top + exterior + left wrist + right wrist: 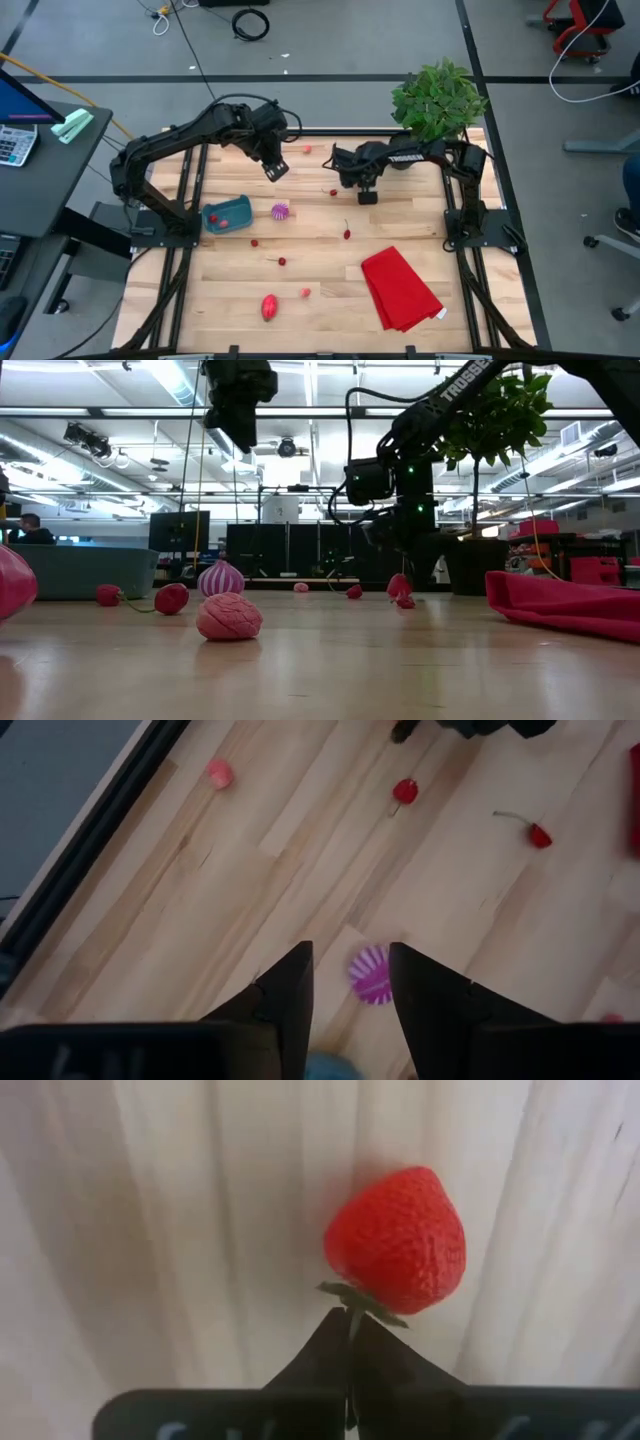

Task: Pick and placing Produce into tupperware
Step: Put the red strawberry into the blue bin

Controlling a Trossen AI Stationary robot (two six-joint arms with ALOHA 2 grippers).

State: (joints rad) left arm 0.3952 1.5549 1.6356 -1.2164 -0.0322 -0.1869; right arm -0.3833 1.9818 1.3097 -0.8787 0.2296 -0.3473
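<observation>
This is a robotics lab or open workshop hall. The low view shows an exposed ceiling with long strip lights (180,385) and ducts across the top, dark cabinets (300,550) mid-frame, and a seated person (30,528) at far left. From above, grey floor with loose cables (250,22) along the top, a desk with a calculator (14,143) at left, and rolling chair bases (580,30) at right surround the framed wooden surface (420,225).
</observation>
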